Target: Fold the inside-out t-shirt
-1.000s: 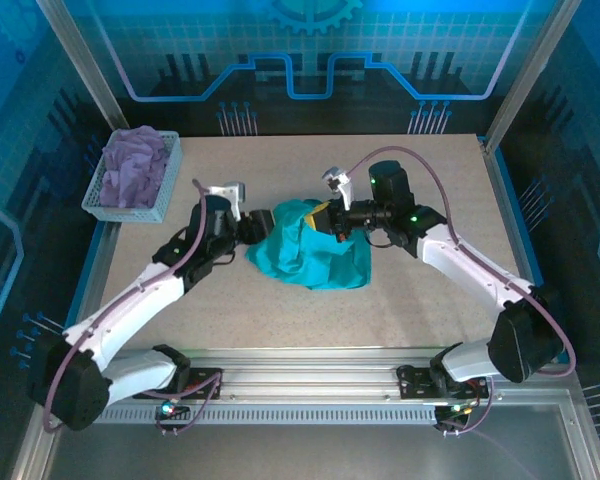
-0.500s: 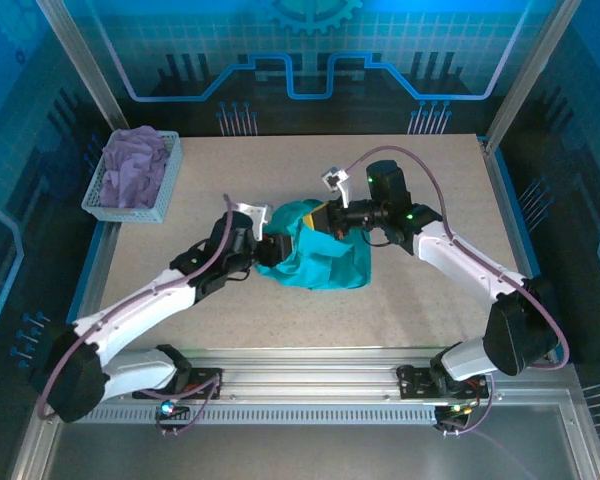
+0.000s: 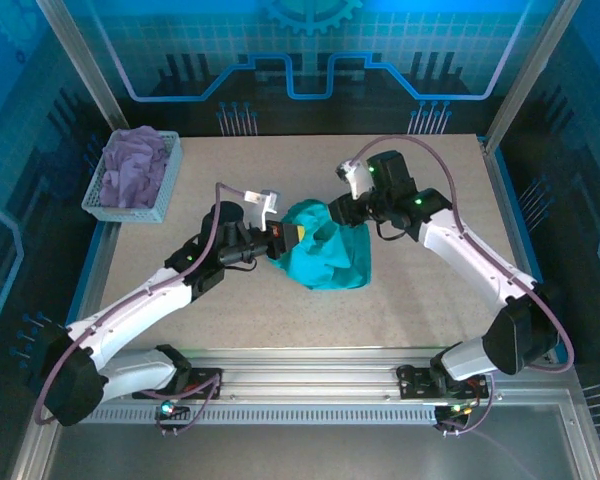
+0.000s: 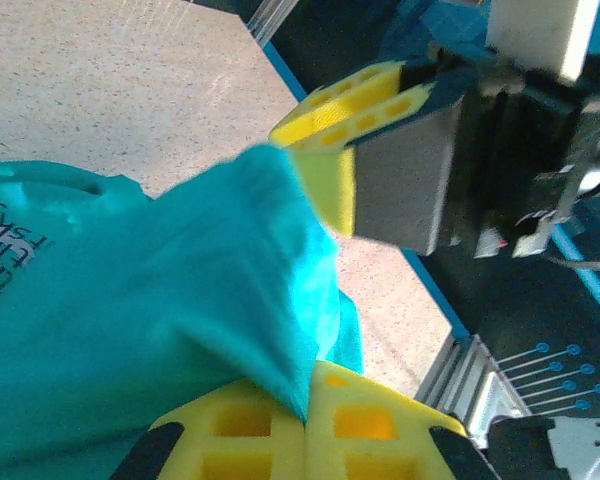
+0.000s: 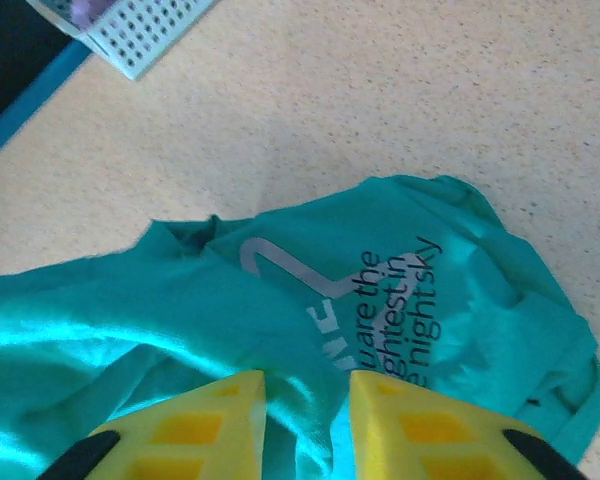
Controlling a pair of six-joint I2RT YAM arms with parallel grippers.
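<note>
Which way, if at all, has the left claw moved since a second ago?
Yes. The left claw has shifted to the right, farther from the white basket, and is now shut on the teal t-shirt.

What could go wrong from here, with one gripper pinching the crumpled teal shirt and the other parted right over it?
1. The left gripper is shut on a bunched fold of the t-shirt. Pulling may drag the whole heap rather than spread it.
2. The right gripper is open with cloth lying under the gap between its jaws, so lifting away might snag it.
3. Both grippers sit close together at the shirt's far edge and could bump.
</note>
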